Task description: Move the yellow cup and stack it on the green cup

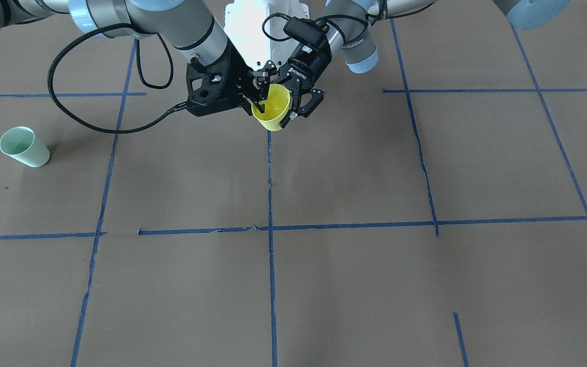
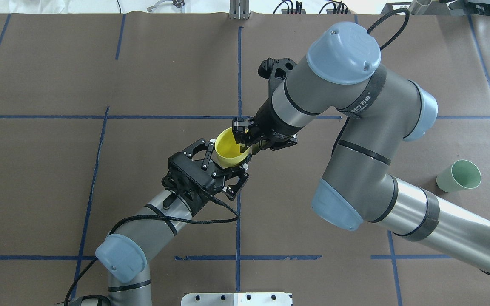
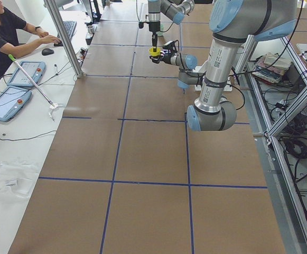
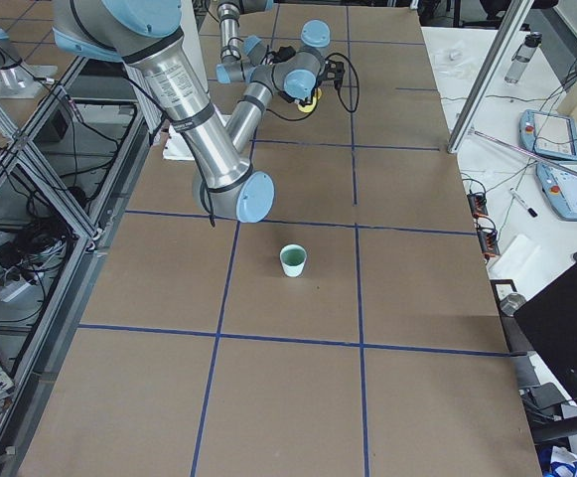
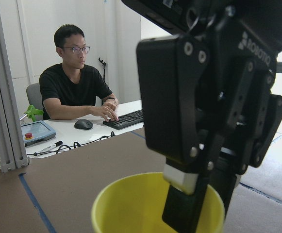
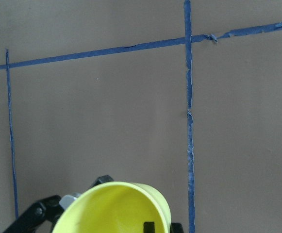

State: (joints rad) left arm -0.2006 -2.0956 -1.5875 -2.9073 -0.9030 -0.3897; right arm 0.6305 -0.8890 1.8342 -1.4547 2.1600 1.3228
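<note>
Mid-table, aloft | right hand [image 2: 245,146] closing on yellow cup [image 2: 227,146] rim | ROBOTIQ-marked left hand [image 2: 228,161] holding the cup

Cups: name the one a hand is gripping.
The yellow cup: the left hand grips it; the right hand is closing on its rim, one finger inside. The green cup stands alone, untouched.

One bright yellow tapered plastic cup [image 1: 271,109], one pale mint-green tapered plastic cup [image 1: 23,147], one black-shirted seated man [image 5: 75,82].

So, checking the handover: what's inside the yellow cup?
One finger of the right gripper dips inside the yellow cup, near its wall. Nothing else shows; it hides part of the bottom.
</note>
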